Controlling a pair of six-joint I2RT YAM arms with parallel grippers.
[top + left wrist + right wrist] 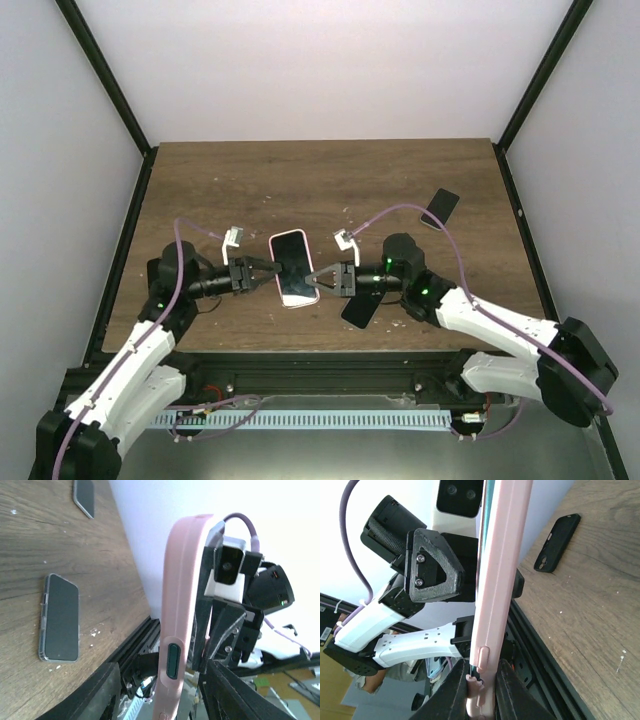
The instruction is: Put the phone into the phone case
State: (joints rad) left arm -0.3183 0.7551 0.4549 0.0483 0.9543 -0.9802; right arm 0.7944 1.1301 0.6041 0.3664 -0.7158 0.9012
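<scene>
Pinching the pink phone case (495,580) by its long edge, the right gripper (481,695) holds it clamped and clear of the table (300,180).
The left gripper (162,667) straddles the opposite edge with jaws spread, probably to steady it. The phone (292,265) looks only partly seated inside. A spare clear-cased phone (360,308) lies below.

a robotics lab bench: plain white walls (320,60), black frame posts (107,78), a wooden table (320,180).
</scene>
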